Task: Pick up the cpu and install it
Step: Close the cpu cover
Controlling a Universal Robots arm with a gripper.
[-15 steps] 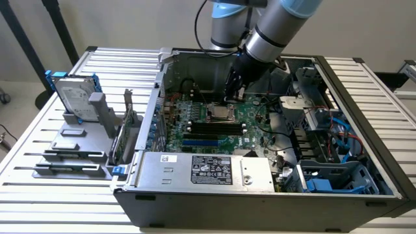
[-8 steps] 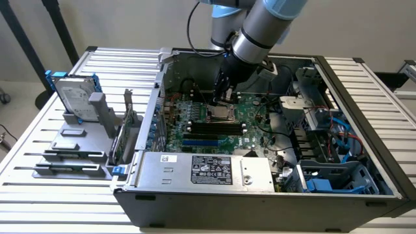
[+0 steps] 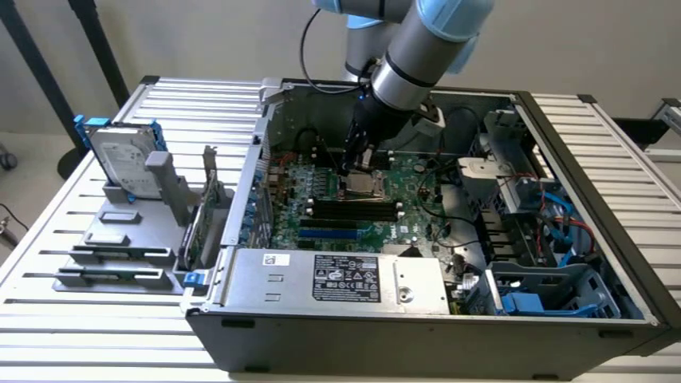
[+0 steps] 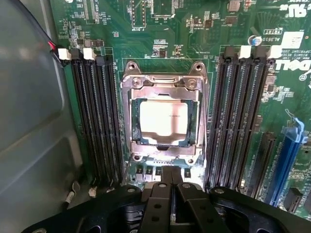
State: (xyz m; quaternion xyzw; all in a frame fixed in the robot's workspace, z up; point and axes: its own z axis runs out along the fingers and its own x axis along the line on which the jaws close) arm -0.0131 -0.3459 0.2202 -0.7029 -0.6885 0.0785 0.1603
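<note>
Item: arm (image 3: pixel 426 48), reaching down into an open case (image 3: pixel 426 339) on a slatted table (image 3: pixel 64 335).

Markings:
- "DELL" is printed in white on the green motherboard (image 4: pixel 170 29), at the edge beyond one bank of memory slots (image 4: pixel 243 111).
- A short white code sits near that lettering and cannot be read with confidence.
- A white label (image 3: pixel 346 279) with dark print lies on the power supply (image 3: pixel 415 283). Its text is too small to read.
- The hard drive (image 3: pixel 123 159) carries a pale label, also unreadable.

Task item:
- The cpu (image 4: pixel 163 119) has a silvery top and lies flat in the socket (image 4: pixel 165 80).
- A metal frame surrounds it on all sides.
- Banks of black memory slots flank the socket on two sides.
- A blue slot (image 4: pixel 286 155) lies past one bank.

Gripper (image 4: pixel 171 171):
- The fingers (image 4: pixel 155 204) are pressed together with nothing between them.
- The tips sit just short of the socket edge, apart from the cpu and not touching it.
- In the exterior view the gripper (image 3: pixel 356 163) hangs just above the socket, at about 11 o'clock from it.

Other items: in the exterior view the hard drive stands upright in a blue frame on a grey stand (image 3: pixel 117 255). It is at 9 o'clock from the case and well apart from the gripper.
</note>
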